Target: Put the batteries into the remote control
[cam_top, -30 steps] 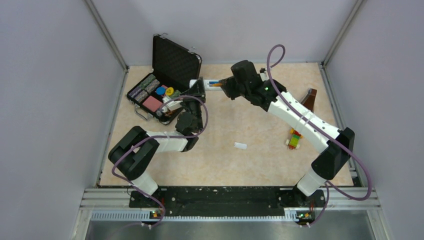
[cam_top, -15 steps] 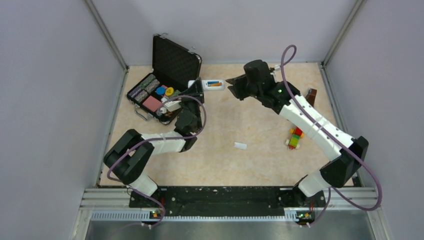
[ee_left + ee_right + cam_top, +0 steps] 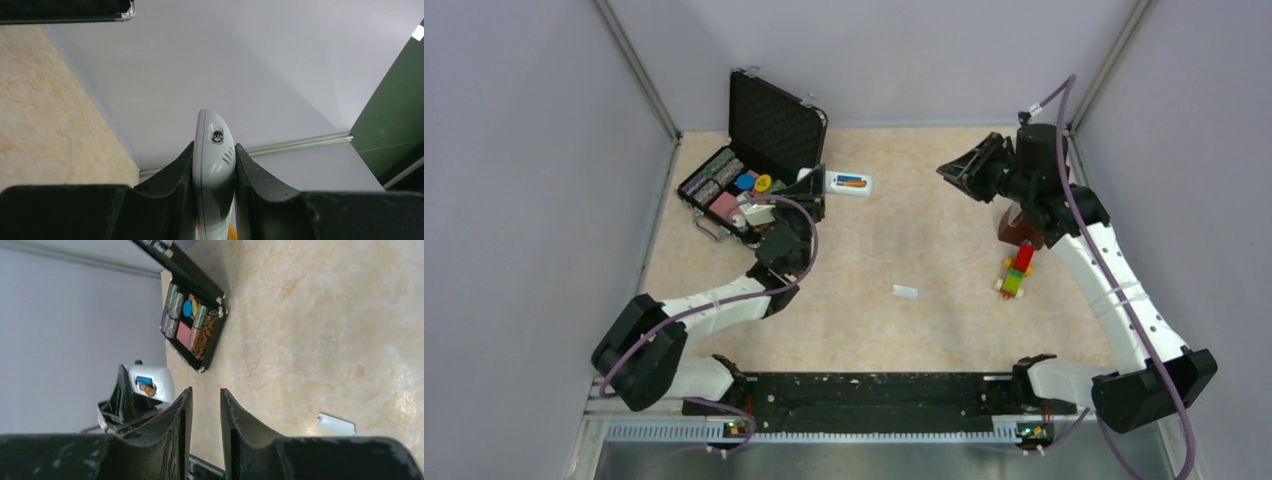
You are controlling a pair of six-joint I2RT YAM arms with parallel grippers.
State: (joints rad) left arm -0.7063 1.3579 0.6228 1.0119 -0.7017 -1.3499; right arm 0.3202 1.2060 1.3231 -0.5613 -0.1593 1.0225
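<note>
My left gripper [image 3: 821, 182] is shut on the near end of the white remote control [image 3: 848, 184] and holds it above the table beside the black case. The remote's slot faces up with the blue battery [image 3: 851, 179] and the orange battery [image 3: 855, 185] lying in it. In the left wrist view the remote [image 3: 215, 160] stands clamped between my fingers. My right gripper [image 3: 946, 170] is off to the right of the remote, apart from it, jaws a little open and empty. The right wrist view shows the remote [image 3: 155, 382] with both batteries beyond my gripper [image 3: 205, 397].
An open black case [image 3: 769, 125] with coloured pieces stands at the back left. A small white cover piece [image 3: 905, 292] lies mid-table, also in the right wrist view [image 3: 336, 424]. A multicoloured toy block train [image 3: 1016, 270] and a brown object [image 3: 1016, 228] lie under the right arm.
My right gripper has drawn back from the remote to the right and is now well clear of it. The left gripper still holds the remote, shifted slightly toward the front.
</note>
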